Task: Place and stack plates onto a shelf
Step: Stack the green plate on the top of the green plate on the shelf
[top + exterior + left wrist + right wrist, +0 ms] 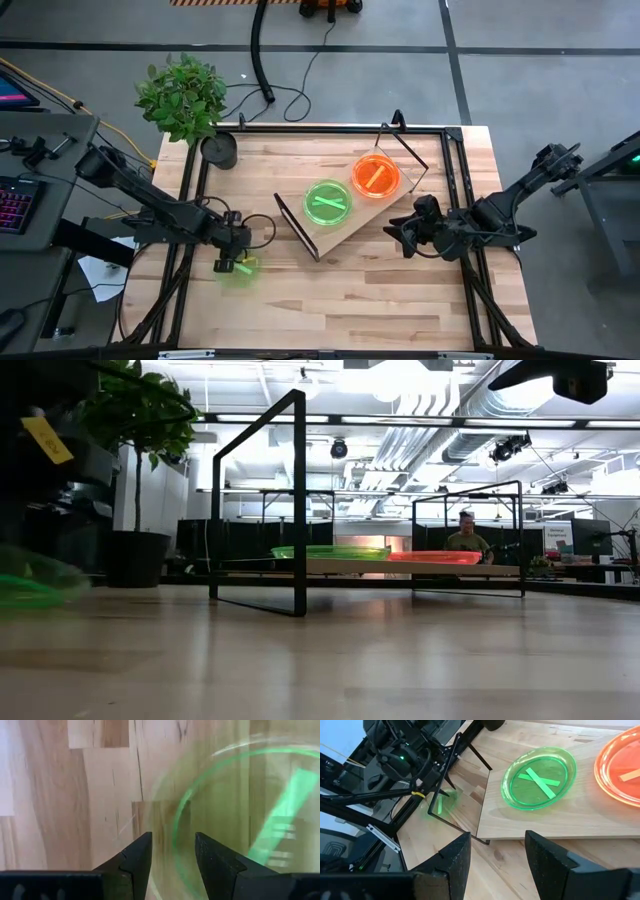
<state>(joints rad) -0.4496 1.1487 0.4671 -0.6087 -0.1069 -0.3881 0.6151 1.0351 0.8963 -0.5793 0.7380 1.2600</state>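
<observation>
A neon green plate [239,271] is at the table's left, smeared in the left wrist view [235,805]. My left gripper [232,260] is open over it, and the plate's near rim [176,855] runs through the gap between the fingers. The light-wood shelf [345,228] stands slantwise at the table's middle on black wire frames. On it rest a green plate [327,201] showing crossed streaks [540,780] and an orange plate [376,175]. My right gripper [404,234] is open and holds nothing, hovering just off the shelf's right edge [495,850]. My left gripper stands astride the green plate's rim [176,855], coming from above with one finger [137,855] outside and one [215,860] over the inside. I cannot tell whether either finger touches the rim. The low view shows the plate [25,592] near the tabletop, blurred.
A dark pot [220,150] with a leafy plant [182,95] stands at the far left corner. A black frame [455,180] borders the table. Bare wood lies along the near side [340,300]. A person [466,538] sits in the room beyond.
</observation>
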